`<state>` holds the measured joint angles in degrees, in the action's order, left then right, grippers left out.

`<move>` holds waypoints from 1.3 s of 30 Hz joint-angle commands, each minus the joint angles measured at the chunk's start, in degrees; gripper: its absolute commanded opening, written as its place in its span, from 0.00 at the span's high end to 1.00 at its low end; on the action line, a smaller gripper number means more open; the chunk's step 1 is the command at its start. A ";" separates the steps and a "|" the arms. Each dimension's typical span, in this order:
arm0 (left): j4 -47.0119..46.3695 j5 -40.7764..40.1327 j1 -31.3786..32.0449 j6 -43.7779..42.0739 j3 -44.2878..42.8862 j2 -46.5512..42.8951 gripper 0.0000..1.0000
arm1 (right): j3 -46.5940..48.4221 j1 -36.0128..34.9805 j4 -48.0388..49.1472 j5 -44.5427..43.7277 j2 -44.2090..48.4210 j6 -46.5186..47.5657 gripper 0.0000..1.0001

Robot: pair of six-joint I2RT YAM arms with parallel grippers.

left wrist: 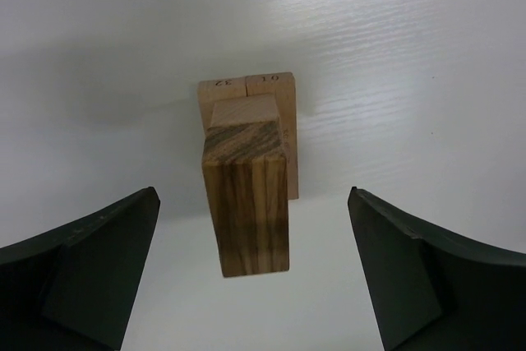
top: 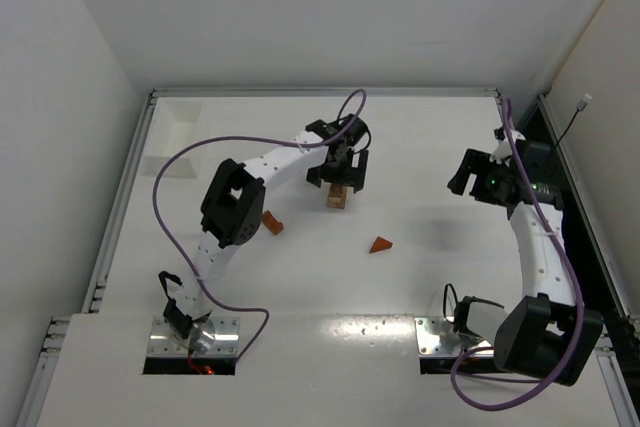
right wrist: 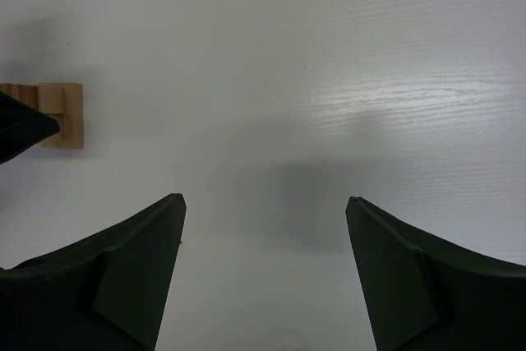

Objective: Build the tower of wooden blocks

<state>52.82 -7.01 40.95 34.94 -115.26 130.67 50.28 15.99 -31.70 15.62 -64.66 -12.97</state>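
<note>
Wood block tower [top: 338,197] near the middle in the top view, right under the left gripper [top: 340,175], with the right gripper [top: 478,179] far off at 3 o'clock. From the left wrist: standing tall at 12 o'clock between wide-open, empty fingers [left wrist: 90,269]. From the right wrist: way off at 9 o'clock, jaws spread with nothing inside.

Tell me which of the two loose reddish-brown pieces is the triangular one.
The wedge lying right of the wood block tower, out in the open. The other loose piece, beside the left arm, is oblong.
</note>
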 commanded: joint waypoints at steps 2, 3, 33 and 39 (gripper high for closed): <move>-5.16 -3.00 0.80 0.21 4.24 -10.51 0.00 | -2.11 -0.52 3.04 2.83 0.59 3.30 0.23; -5.88 -3.80 0.80 0.22 5.30 -12.09 0.00 | -2.90 -0.52 3.05 2.84 0.59 3.91 0.23; -10.18 12.28 -11.77 -53.13 49.87 -41.82 0.00 | 2.10 -6.85 6.48 9.34 -4.95 20.44 0.09; -11.76 12.81 -13.70 -55.42 46.97 -35.23 0.00 | 2.10 -6.85 5.42 9.34 -3.90 19.92 0.09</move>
<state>43.38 3.49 28.73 -17.21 -65.56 94.15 49.89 9.45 -27.53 23.05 -69.45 6.20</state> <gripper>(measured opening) 0.997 0.905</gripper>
